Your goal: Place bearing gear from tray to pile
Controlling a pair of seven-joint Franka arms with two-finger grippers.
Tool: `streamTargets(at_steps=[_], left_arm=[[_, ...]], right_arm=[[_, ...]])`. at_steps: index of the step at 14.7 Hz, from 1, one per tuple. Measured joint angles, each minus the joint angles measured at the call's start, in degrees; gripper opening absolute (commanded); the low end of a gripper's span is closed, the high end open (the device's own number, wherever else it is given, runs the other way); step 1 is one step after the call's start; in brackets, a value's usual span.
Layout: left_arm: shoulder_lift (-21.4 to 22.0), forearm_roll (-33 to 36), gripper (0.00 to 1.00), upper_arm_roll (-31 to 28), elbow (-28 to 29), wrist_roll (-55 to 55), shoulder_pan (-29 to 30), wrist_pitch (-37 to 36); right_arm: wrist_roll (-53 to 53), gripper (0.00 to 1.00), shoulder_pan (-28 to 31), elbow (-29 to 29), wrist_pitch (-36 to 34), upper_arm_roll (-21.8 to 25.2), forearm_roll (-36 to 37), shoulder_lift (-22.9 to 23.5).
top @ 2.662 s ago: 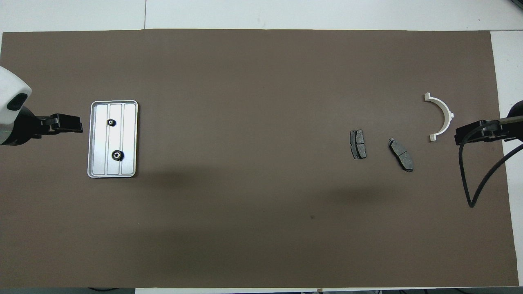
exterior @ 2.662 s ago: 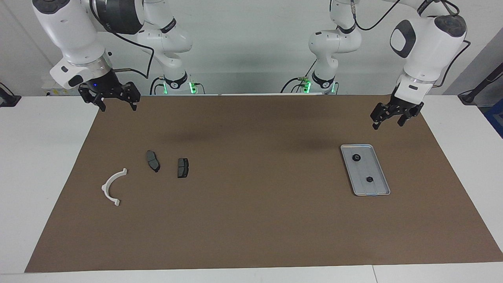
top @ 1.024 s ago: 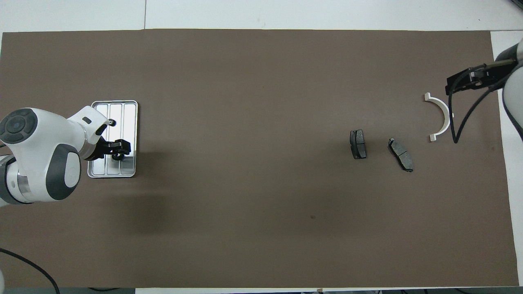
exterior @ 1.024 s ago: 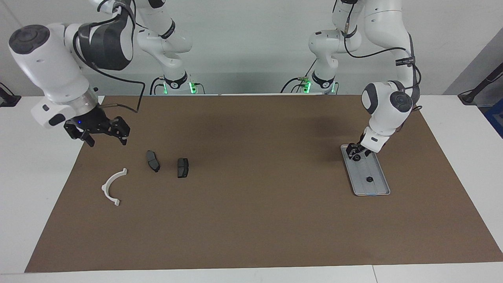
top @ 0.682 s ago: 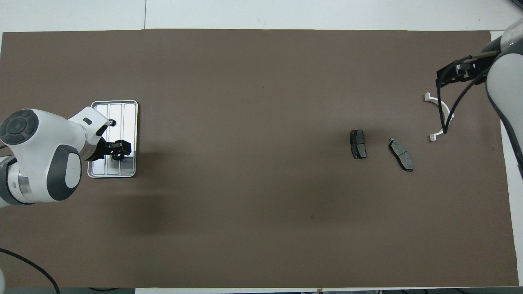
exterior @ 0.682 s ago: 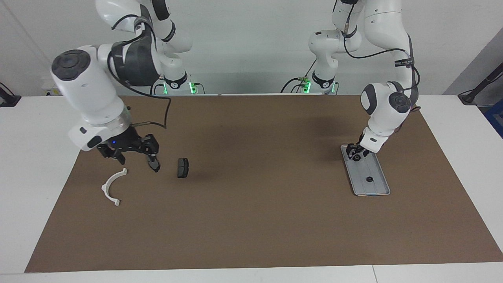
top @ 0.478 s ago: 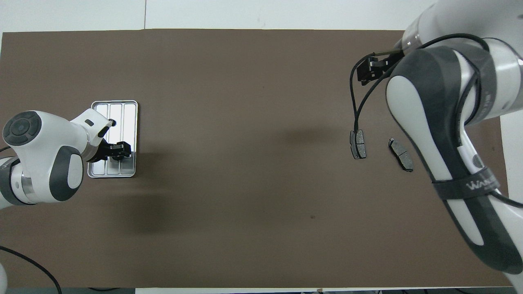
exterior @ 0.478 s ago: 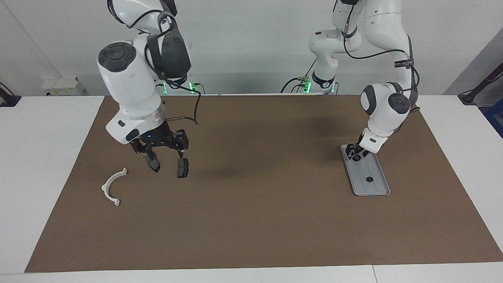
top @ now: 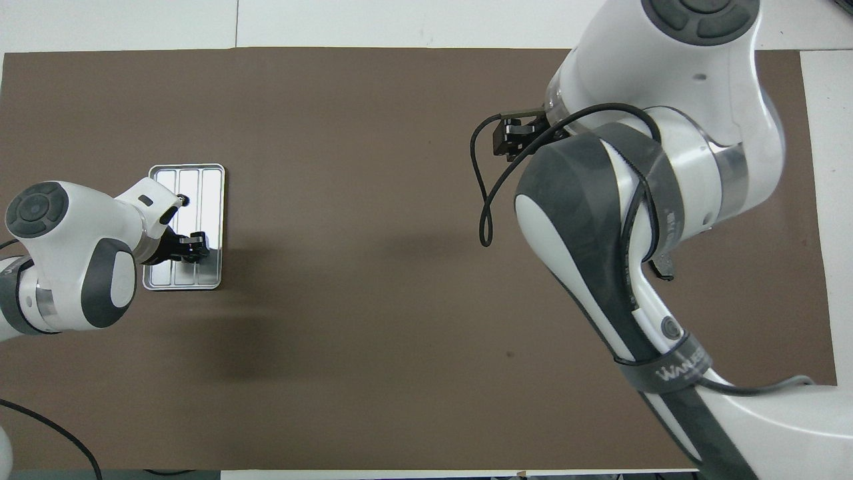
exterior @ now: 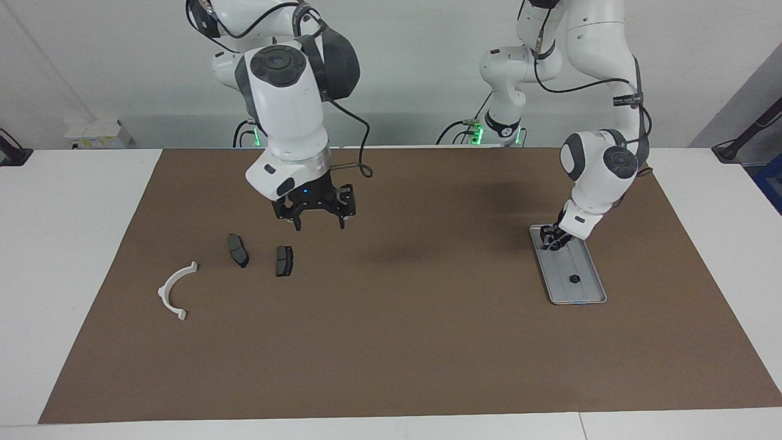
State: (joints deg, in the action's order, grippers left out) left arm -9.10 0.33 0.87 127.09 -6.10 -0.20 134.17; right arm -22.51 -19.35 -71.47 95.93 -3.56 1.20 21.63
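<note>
The silver tray lies toward the left arm's end of the mat and also shows in the overhead view. My left gripper is down in the tray's end nearer the robots, half open and closing on a small black bearing gear; it also shows in the overhead view. A second black gear sits in the tray's farther end. The pile lies toward the right arm's end: a white half-ring bracket and two dark pads. My right gripper hangs open and empty above the mat beside the pads.
The brown mat covers the table between the tray and the pile. In the overhead view the right arm covers the pile almost wholly. A black cable loops from the right wrist.
My right arm has swung from the table's end over the pile toward the middle. My left gripper came down into the tray, and its fingers have closed in on the nearer gear.
</note>
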Motion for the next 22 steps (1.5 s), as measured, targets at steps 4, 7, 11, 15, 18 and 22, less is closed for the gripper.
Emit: streamTargets(at_steps=[4, 7, 11, 15, 18, 22], left_arm=[[0.01, 0.00, 0.00, 0.09, -0.71, -0.86, -0.08, -0.08], [0.04, -0.01, 0.00, 0.66, -6.41, -7.63, -2.68, -3.99], [-0.43, -0.03, 0.00, 1.08, -14.62, -24.87, -12.96, -9.29], [-4.10, -0.05, 0.00, 1.26, -21.36, -42.51, -24.45, -9.29], [-10.73, 0.89, 0.00, 1.09, -27.45, -52.96, -32.75, -9.41], [-18.67, 2.82, 0.00, 0.91, -32.74, -58.23, -37.51, -9.30]], right_arm=[[-2.92, 0.91, -2.95, -0.81, 0.10, -0.02, 0.00, -0.62], [-2.92, 0.91, -3.03, -2.42, 1.83, -0.01, 0.00, -0.98], [-2.81, 0.91, -3.04, -4.88, 3.87, -0.02, 0.00, -1.48], [-2.81, 0.91, -3.04, -6.14, 3.87, -0.02, 0.00, -2.38], [-2.80, 0.91, -3.04, -6.73, 3.87, -0.02, 0.00, -2.59], [-2.80, 0.91, -3.02, -6.82, 3.90, -0.01, 0.00, -2.62]])
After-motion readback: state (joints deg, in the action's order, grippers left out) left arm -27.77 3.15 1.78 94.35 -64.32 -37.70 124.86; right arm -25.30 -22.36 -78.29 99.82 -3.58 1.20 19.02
